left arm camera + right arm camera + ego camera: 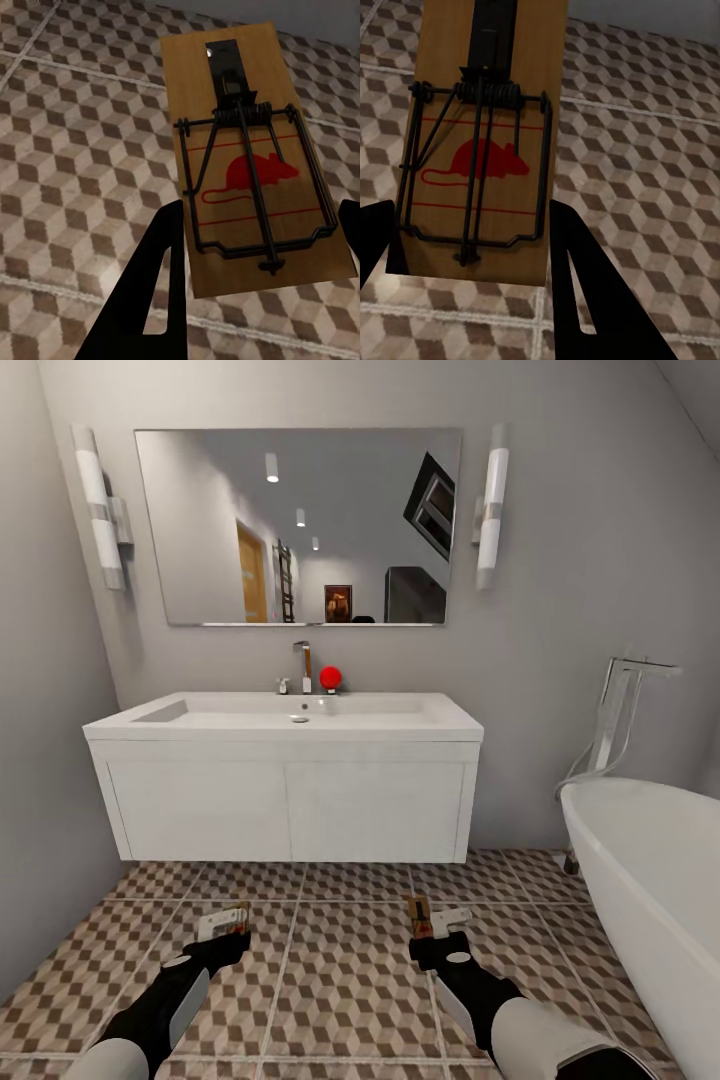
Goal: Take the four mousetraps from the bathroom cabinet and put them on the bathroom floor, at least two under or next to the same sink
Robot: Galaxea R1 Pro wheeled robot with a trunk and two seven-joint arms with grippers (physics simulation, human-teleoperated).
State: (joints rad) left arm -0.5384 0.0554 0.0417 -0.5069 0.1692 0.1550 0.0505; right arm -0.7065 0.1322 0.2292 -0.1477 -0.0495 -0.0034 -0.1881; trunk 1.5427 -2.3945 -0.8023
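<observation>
- Left arm out low over the bathroom floor (340,970), the tiles of small brown, beige and cream cubes with pale grout lines. The left gripper (226,932) has its black jaws closed on a flat tan wooden mousetrap (224,921) with dark wire parts.
- Left wrist view: that mousetrap (247,161) sits between the two black fingers (154,277), its near end gripped by them, its far end pointing away ahead of the jaws. A red mouse figure and red lines are printed on the wood under the black wire bar and coil spring.
- Right side, same story: the right gripper (430,938) has its jaws pinched on a second tan wooden mousetrap (419,916), which sticks out ahead of the jaws towards the vanity.
- Right wrist view: the second mousetrap (487,142) is clamped between the black fingers (577,277), with the same red mouse print, wire frame and spring, and tiled floor behind it.
- Whether either trap touches the tiles, I cannot tell; both are low and close to them.
- Ahead of both sets of jaws stands the wide glossy white sink (300,712) on a white two-door unit, with a chrome tap (303,663) and a small red round object (330,678) on the counter beside it.
- Off to the right of the right jaws curves a white bathtub (650,870) with a tall chrome filler (615,710).
- Above the sink hangs a rectangular mirror (300,525) between two tube wall lamps (103,505).
</observation>
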